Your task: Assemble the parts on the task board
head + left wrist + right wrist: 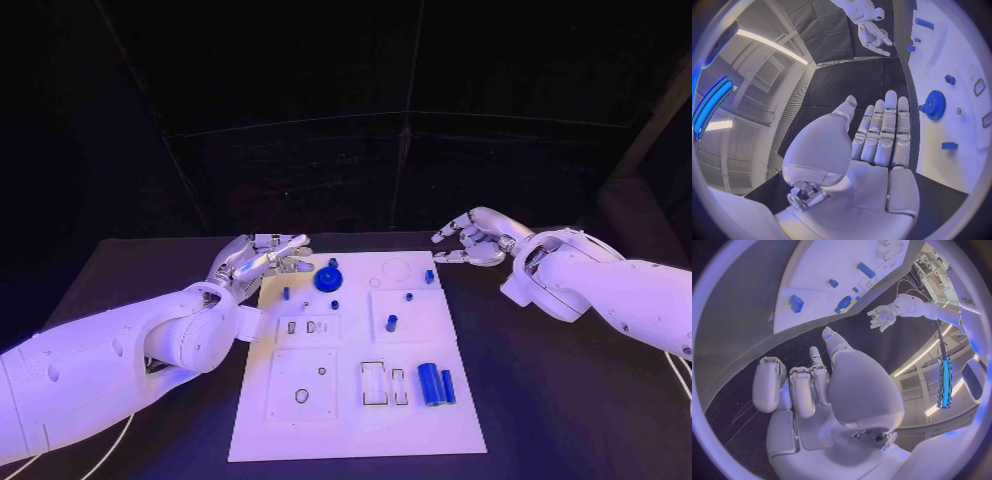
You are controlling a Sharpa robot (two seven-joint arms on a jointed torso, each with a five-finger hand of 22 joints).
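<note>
Most of the work is left, I judge. The board (361,420) lies mid-surface; on it the gear (329,279) sits at eleven o'clock, two cylinders (437,384) lie loose at four, small pegs between. My left hand (268,255) and right hand (469,240) hover at its far corners, left fingers extended, right fingers curled, holding nothing.

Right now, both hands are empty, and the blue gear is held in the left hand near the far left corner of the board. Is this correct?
Not quite. The gear is not held: it lies on the board, beside the left hand, whose fingers are extended with nothing in them. The left wrist view shows this clearly. The rest is right: the right hand is also empty, and the gear is near the board's far left corner.
</note>
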